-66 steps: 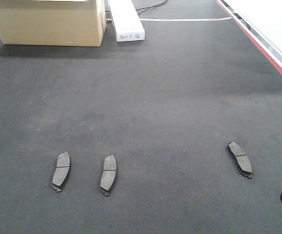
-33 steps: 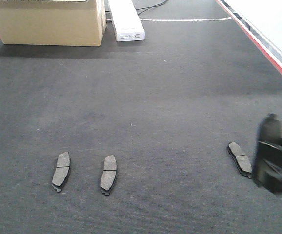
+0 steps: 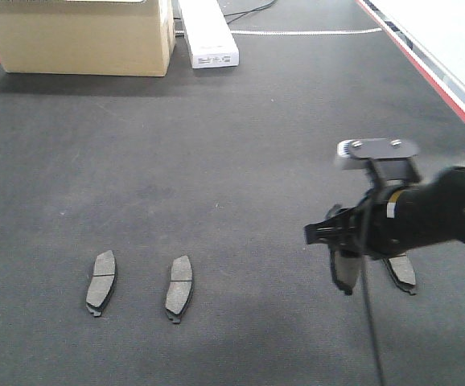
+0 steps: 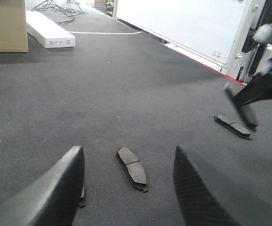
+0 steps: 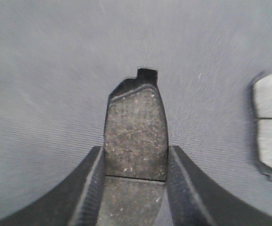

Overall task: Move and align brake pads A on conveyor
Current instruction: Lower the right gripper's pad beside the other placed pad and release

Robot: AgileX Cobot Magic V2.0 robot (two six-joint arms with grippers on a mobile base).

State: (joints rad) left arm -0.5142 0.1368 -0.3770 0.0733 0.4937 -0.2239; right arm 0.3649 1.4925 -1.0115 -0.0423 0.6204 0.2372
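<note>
The right gripper (image 3: 347,249) is clamped on one of the brake pads A, the carried pad (image 5: 136,136), which sits squeezed between both fingers with its notched end pointing away from the wrist and hangs clear above the conveyor (image 3: 240,161). Take the middle pad (image 3: 179,288) as the landmark: it lies flat on the belt with its long axis running roughly away from the robot, and the outer pad (image 3: 101,281) lies just to its left, parallel and in the same row. The carried pad hangs well to the right of the middle pad, at about the same depth on the belt, and its long axis appears already close to the same heading (a judgement from the overhead-style view, where blur softens the outline). A fourth pad (image 3: 402,271) rests on the belt farther right of the landmark still, just beyond the gripper and skewed off the row's heading. So the coming move turns on a leftward carry toward the middle pad, keeping the pad's length parallel to it. The left gripper (image 4: 126,188) hangs with its fingers spread and nothing between them, well back from the middle pad, so the right gripper is the nearer arm to the row.
</note>
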